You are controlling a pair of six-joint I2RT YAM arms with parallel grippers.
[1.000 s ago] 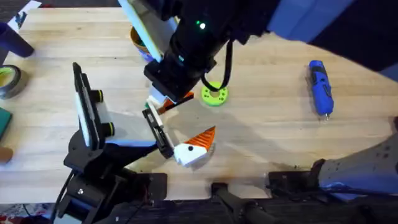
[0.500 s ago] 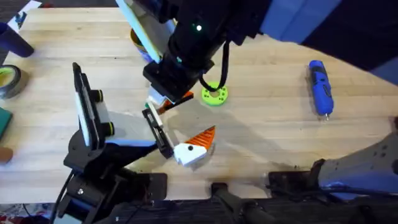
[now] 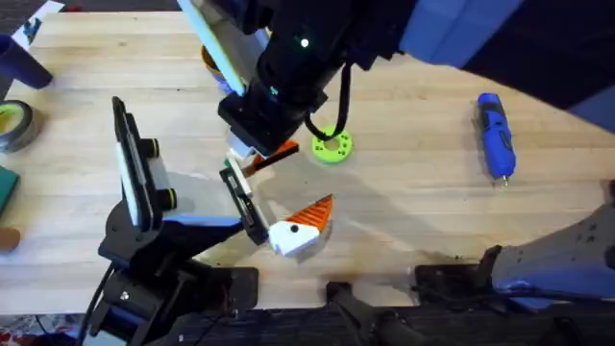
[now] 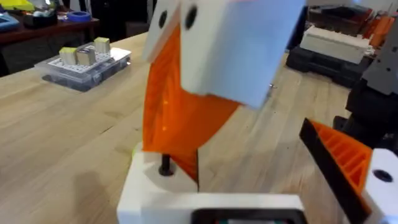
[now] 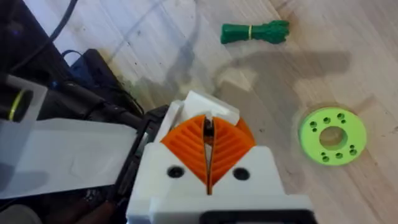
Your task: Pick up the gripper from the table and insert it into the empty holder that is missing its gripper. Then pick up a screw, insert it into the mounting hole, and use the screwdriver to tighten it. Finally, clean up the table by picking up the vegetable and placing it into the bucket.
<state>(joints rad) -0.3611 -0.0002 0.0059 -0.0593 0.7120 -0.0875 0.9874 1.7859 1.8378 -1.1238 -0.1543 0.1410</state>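
My right gripper (image 3: 258, 142) (image 5: 208, 148) reaches across the table's middle, shut on a small dark screw. The gripper (image 3: 277, 154), a small orange wedge on a white base (image 4: 155, 180) with a dark hole, sits at one end of the holder (image 3: 246, 210), the white-and-black body on my left arm. My left gripper (image 3: 284, 188) stands open, an orange finger (image 3: 313, 213) (image 4: 341, 160) at each end of the rail. The blue screwdriver (image 3: 495, 135) lies far right. The orange bucket (image 3: 211, 63) peeks out behind my right arm. The green vegetable (image 5: 255, 31) lies beyond the holder. The screw shows between my right fingertips.
A green disc with holes (image 3: 332, 146) (image 5: 329, 137) lies just right of my right gripper. A grey tape roll (image 3: 13, 125) sits at the left edge. A clear box with small blocks (image 4: 84, 65) stands on the table farther off.
My right gripper has barely moved, with the screw in it. The left arm and the holder have stayed put.
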